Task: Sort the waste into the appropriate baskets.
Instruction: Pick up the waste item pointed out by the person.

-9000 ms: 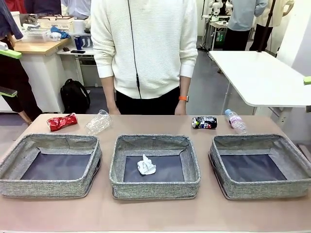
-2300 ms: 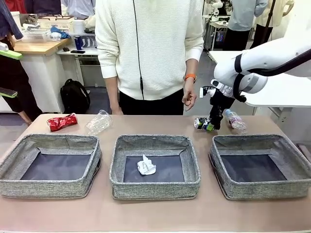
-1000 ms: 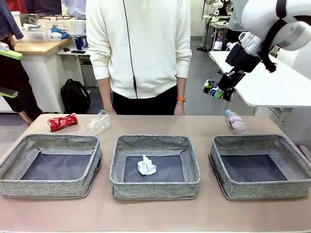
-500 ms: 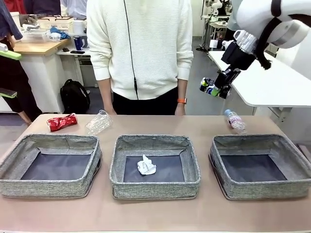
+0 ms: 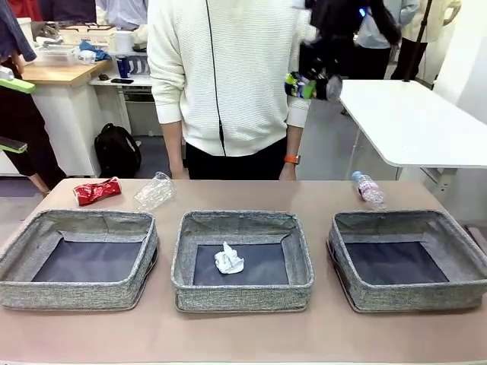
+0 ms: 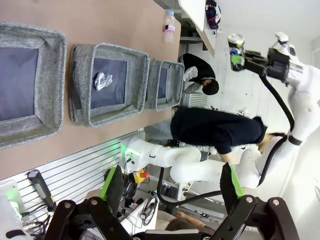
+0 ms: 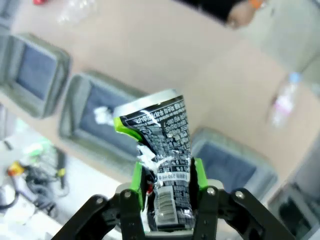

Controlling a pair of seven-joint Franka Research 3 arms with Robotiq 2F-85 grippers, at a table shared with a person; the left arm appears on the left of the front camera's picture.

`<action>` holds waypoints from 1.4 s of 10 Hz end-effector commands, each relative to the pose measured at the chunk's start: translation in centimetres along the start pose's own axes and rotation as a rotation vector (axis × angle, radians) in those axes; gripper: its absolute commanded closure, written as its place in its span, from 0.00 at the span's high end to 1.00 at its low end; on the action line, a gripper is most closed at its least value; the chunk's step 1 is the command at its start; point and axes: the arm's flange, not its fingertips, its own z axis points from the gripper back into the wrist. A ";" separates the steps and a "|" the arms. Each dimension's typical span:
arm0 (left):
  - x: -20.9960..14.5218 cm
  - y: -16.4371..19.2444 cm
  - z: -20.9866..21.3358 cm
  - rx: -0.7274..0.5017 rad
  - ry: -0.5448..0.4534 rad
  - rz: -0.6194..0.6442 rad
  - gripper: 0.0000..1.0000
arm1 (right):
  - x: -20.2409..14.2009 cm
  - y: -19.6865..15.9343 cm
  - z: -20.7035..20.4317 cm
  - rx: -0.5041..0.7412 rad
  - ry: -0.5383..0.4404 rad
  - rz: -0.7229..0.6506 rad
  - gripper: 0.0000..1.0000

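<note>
My right gripper (image 5: pixel 318 82) is shut on the dark multicoloured can (image 5: pixel 303 85), held high above the table in front of the person. In the right wrist view the can (image 7: pixel 161 145) stands between the green pads (image 7: pixel 136 177), far above the three grey baskets. A white paper ball (image 5: pixel 228 259) lies in the middle basket (image 5: pixel 243 293). The left basket (image 5: pixel 76 293) and right basket (image 5: pixel 411 296) hold nothing. Behind the left basket lie the red can (image 5: pixel 97 191) and the clear plastic container (image 5: pixel 154 191). The pink-labelled bottle (image 5: pixel 368 188) lies at the back right. My left gripper (image 6: pixel 170 185) hangs open, high up.
A person in a white sweater (image 5: pixel 228 76) stands at the table's far edge, arms hanging down. A white table (image 5: pixel 411 122) stands behind on the right. Bare table (image 5: pixel 243 334) runs in front of the baskets.
My right arm has swung left and a little higher with the can, from above the right basket's far side to in front of the person. Nothing on the table moved.
</note>
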 end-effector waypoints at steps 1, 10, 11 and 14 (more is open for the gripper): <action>0.0 -0.1 0.0 -0.026 0.002 -0.015 1.00 | 3.4 3.6 3.1 0.007 0.076 -0.052 0.44; 0.0 -0.1 0.0 -0.026 0.002 -0.015 1.00 | 2.2 15.3 8.7 -0.178 0.010 -0.157 0.44; 0.0 -0.1 0.0 -0.026 0.002 -0.015 1.00 | 2.7 16.3 8.7 -0.189 -0.013 -0.151 0.44; 0.0 -0.1 0.0 -0.026 0.002 -0.015 1.00 | 5.1 19.0 7.5 -0.178 0.027 -0.109 0.44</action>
